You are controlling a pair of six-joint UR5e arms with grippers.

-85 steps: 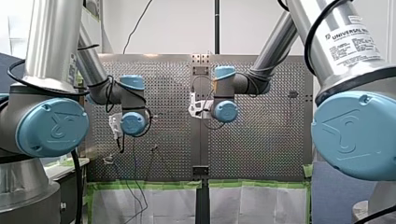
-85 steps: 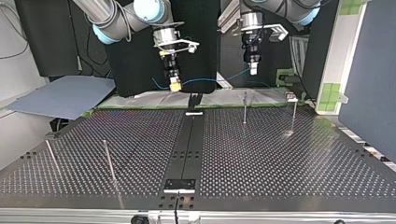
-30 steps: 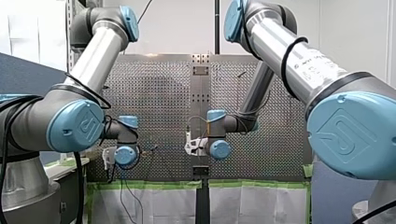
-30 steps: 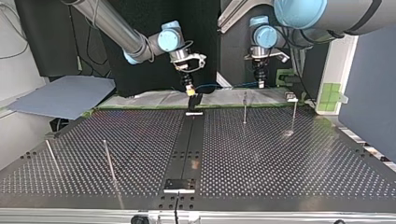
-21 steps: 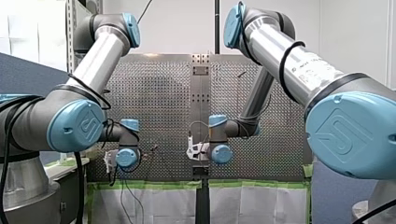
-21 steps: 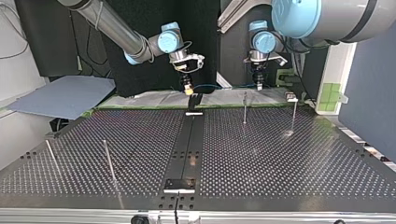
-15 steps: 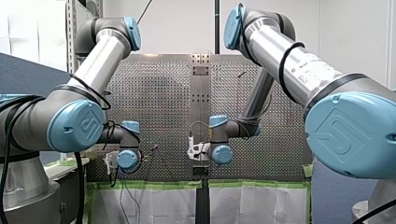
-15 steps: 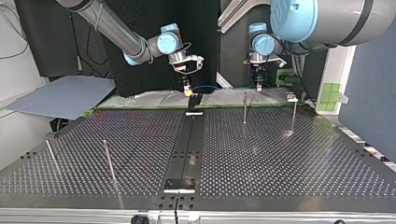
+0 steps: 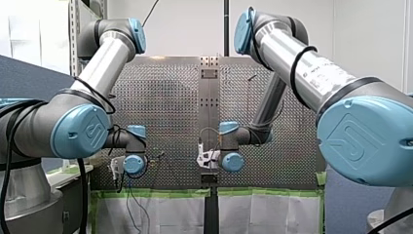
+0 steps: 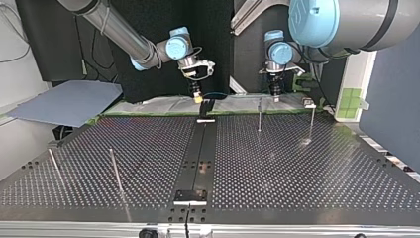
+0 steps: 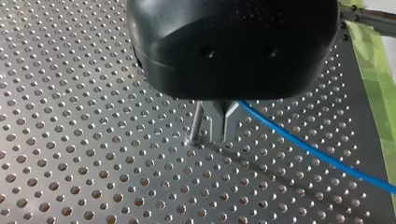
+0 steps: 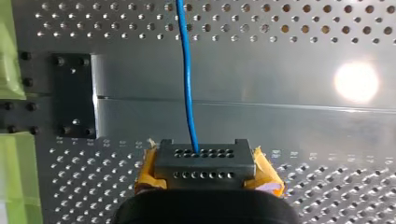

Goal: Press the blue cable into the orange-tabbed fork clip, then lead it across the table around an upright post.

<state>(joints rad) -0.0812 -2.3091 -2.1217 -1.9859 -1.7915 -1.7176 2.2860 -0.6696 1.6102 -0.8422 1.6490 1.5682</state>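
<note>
In the right wrist view my right gripper [image 12: 204, 161], black fingers with orange-yellow pads, is shut on the blue cable [image 12: 187, 84], which runs straight ahead over the plate. The top view shows my right gripper [image 10: 197, 97] just above a black fork clip [image 10: 206, 106] at the centre strip's far end; no orange tab shows on it. The cable [image 10: 214, 93] spans to my left gripper [image 10: 275, 96]. Its metal fingers [image 11: 215, 133] are shut on the cable [image 11: 303, 146] close above the holes, beside a thin post [image 11: 193, 126].
Upright posts stand at the top view's right [image 10: 259, 114] [image 10: 311, 124] and two leaning ones at its left [image 10: 115, 171]. A black end plate [image 12: 74, 98] lies beside green tape [image 12: 9, 51]. A second plate [image 10: 190, 196] sits at the strip's near end.
Both arms have come down from high above to just over the table's far edge in the top view, still holding the cable. Over the last half second they barely move.
</note>
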